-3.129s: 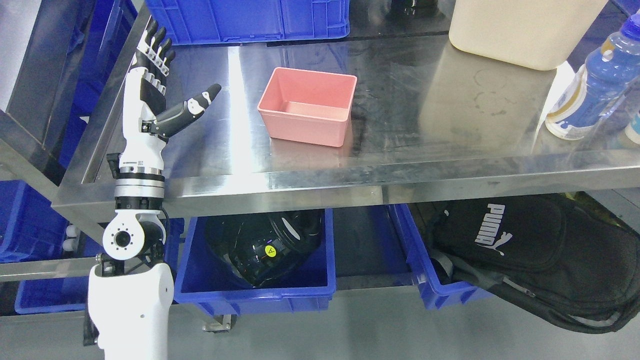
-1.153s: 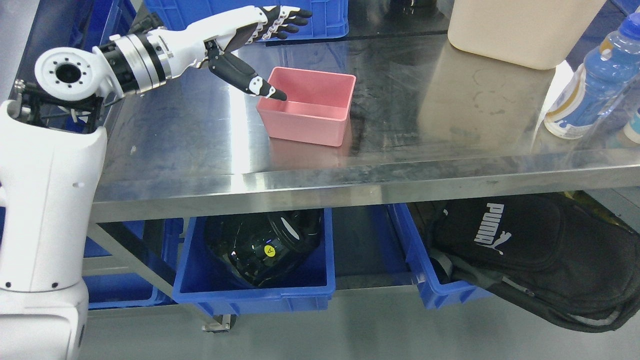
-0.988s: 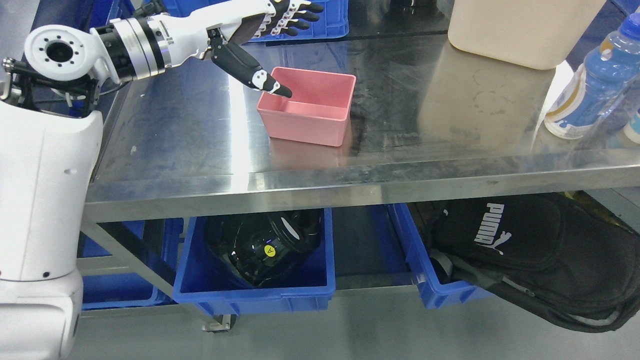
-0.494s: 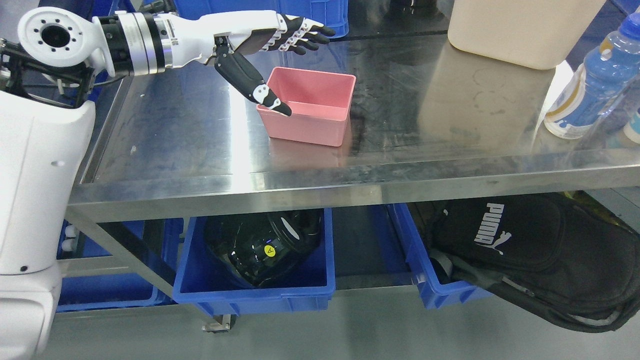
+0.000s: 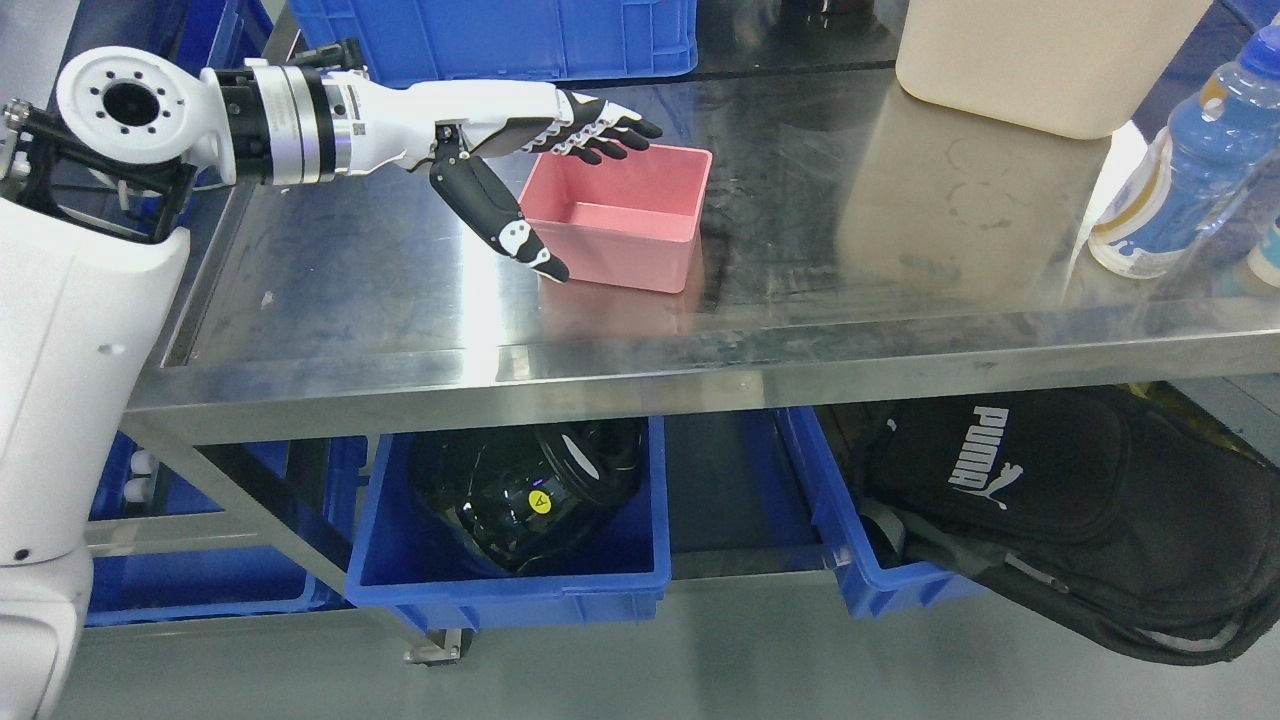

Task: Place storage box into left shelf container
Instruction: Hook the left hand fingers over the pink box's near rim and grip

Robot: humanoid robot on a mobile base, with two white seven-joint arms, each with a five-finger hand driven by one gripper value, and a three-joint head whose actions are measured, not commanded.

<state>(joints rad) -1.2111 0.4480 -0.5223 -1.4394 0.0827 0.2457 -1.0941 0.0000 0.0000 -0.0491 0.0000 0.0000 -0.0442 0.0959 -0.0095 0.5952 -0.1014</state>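
Observation:
A pink open storage box (image 5: 630,225) stands upright on the steel table (image 5: 400,300). My left hand (image 5: 580,190) reaches in from the left and straddles the box's left end. Its four fingers (image 5: 610,135) stretch over the far left rim, and the thumb points down in front of the near left corner. The hand is open and holds nothing. A blue container (image 5: 500,35) sits at the table's back left. No right arm shows in the head view.
A cream tub (image 5: 1040,55) stands at the back right and a blue drink bottle (image 5: 1180,180) at the right edge. Under the table are blue bins (image 5: 500,590), one holding a black helmet (image 5: 525,490), and a black bag (image 5: 1060,500).
My left hand has dropped lower and nearer over the box's left end. The thumb swung from the rim down to the front of the near left corner. The box stayed put.

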